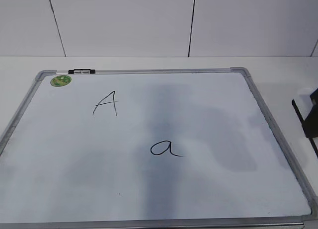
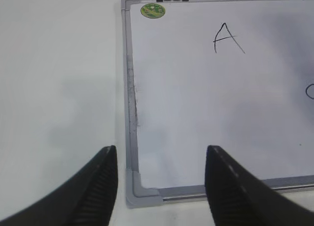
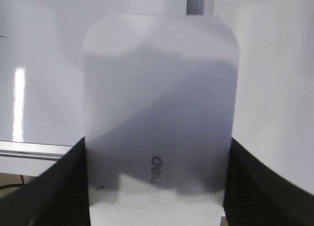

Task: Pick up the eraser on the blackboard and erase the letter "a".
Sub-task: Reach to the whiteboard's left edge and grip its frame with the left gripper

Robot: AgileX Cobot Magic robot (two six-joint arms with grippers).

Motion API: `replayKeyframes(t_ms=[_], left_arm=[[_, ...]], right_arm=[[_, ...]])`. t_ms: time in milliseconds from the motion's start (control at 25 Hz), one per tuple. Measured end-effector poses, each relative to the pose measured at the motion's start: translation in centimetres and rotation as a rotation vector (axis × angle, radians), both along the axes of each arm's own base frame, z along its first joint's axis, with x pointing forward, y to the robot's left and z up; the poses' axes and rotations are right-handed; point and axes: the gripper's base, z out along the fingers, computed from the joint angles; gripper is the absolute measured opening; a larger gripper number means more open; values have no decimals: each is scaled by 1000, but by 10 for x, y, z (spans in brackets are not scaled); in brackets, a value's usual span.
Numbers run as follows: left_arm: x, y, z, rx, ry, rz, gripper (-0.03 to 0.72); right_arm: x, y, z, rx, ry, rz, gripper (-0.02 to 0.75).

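The blackboard (image 1: 20, 114) lies flat on the table, a white board with a grey frame. The small letter "a" (image 1: 166, 148) is near its middle; a capital "A" (image 1: 105, 103) is farther back left. My right gripper (image 3: 157, 142) is shut on the white eraser (image 3: 159, 88), which fills the right wrist view. In the exterior view this gripper (image 1: 310, 117) shows only at the right edge, beyond the board's right side and apart from the "a". My left gripper (image 2: 161, 160) is open and empty over the board's near left corner (image 2: 142, 189).
A round green sticker (image 1: 60, 80) and a black clip (image 1: 82, 71) sit at the board's far left corner. White table surface (image 2: 59, 64) surrounds the board. A white panelled wall (image 1: 124, 20) stands behind.
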Motion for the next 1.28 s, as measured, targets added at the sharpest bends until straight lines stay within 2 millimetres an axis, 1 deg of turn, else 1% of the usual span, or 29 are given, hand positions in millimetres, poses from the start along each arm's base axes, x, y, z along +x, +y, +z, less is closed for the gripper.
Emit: replayKeyframes(t_ms=[120,200,400,520,640,800,1080,1280], left_arm=[[28,0,9,-9,86,2,419],[52,0,11,-10,162,4,419],[107,1,9,-12,334,6,419],[142,2,0,-13,433,7,419],[172,2,-10,-14,515,8,419],[206,3,-26,4,609,-3,419],[253,6,-56,88,721,-78,402],[281,11,-78,91,786,-95,396]], right_arm=[[0,0,0,1,-4,0,529],[0,0,0,1,-5,0,529],[1,0,0,2,-9,0,529],[1,0,0,2,-9,0,529],[1,0,0,2,-9,0,529],[1,0,0,3,-11,0,529],[1,0,0,3,-11,0,529],[1,0,0,2,-11,1,529]])
